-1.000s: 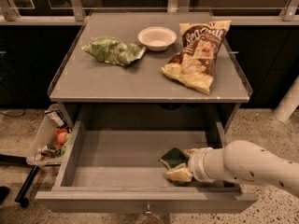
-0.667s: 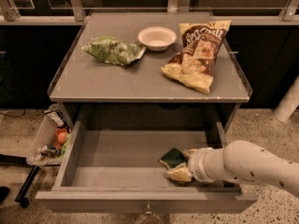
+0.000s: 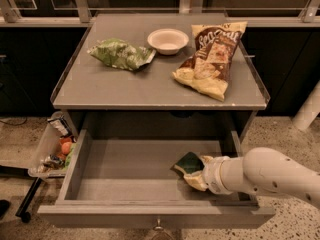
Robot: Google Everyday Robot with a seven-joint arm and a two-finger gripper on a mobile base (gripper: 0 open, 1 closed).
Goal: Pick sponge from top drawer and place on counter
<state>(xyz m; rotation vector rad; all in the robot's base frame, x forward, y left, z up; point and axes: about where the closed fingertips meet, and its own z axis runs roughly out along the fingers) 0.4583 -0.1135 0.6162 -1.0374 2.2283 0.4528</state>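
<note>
Toward the right front of the drawer (image 3: 125, 169), the sponge (image 3: 188, 163) lies tilted on the drawer floor, dark green face up with pale foam at its near edge. The hand (image 3: 198, 178) is right against it, reaching in over the drawer's right wall on a thick white arm (image 3: 270, 176). How far the hand is open cannot be told from this angle, but it has hold of the sponge. The step in hand looks like the grasp itself, with the lift and transfer not yet done. To do it well, the hand should likely keep its hold across the sponge's narrow width, firmly enough to grip soft foam without folding it. It should then rise straight up, keeping forward of the desk (image 3: 150, 91) edge that runs above the drawer's back. The best landing spot seems to be the bare grey patch above the drawer's middle. It lies between the green bag (image 3: 120, 55), above the drawer's left half, and the chip bag (image 3: 212, 59), above its right. Coming in from the drawer's right, the arm could brush the chip bag, so a high approach looks safer.
</note>
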